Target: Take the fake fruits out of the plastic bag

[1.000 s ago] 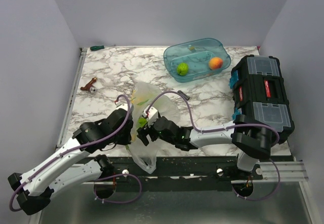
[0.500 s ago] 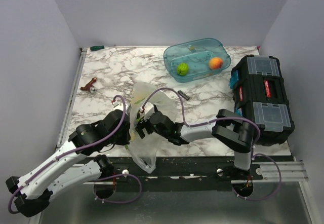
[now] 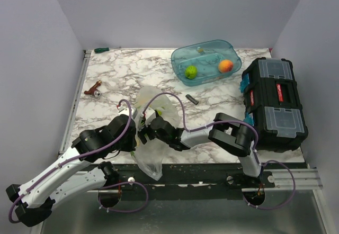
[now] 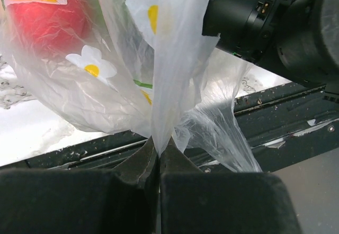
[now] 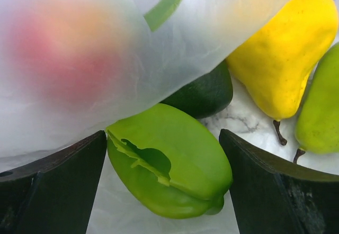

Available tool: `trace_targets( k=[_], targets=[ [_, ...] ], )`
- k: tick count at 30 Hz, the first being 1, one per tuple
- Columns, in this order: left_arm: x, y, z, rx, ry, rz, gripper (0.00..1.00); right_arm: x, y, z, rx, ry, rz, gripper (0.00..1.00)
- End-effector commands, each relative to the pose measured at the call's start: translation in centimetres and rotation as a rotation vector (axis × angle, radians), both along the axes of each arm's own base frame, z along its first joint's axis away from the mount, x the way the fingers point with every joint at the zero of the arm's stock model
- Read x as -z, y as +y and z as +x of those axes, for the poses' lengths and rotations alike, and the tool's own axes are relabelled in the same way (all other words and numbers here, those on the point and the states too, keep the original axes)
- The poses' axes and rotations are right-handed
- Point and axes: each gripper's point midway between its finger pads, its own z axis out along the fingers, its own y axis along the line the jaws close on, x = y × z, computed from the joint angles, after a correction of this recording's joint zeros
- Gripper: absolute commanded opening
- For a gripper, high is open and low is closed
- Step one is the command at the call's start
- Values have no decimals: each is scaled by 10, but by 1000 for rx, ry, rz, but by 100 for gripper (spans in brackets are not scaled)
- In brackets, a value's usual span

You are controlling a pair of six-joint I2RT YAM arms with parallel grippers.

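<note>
Marble table (image 3: pixel 116 75), near edge | left gripper (image 4: pixel 159 157) clamped shut on plastic bag (image 4: pixel 175 59) | right gripper (image 5: pixel 165 181) spread wide inside bag | green one of the fake fruits (image 5: pixel 175 160) sits between its fingers (image 5: pixel 47 191), long axis crosswise.

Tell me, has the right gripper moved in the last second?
Yes. The right gripper has slid leftward into the plastic bag, away from the black toolbox.

Left arm (image 3: pixel 69 166) and right arm (image 3: pixel 204 137) low, angled inward; left hand (image 4: pixel 158 150) pinched tight, right hand (image 5: pixel 162 144) spread wide.
</note>
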Motion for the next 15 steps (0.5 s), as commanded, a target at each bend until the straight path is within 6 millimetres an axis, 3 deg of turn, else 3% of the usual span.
trace_targets(
  k=[1, 5, 11, 15],
  targets=[
    [-1, 1, 0, 0, -10, -1, 0, 10, 0, 1, 21, 6, -8, 84],
    [-1, 1, 0, 1, -11, 0, 0, 3, 5, -6, -16, 29, 8, 72],
    [-1, 0, 0, 0, -14, -1, 0, -5, -3, -12, -12, 63, 23, 49],
    [-1, 1, 1, -4, -12, 5, 0, -21, -8, -14, -2, 62, 52, 38]
  ],
)
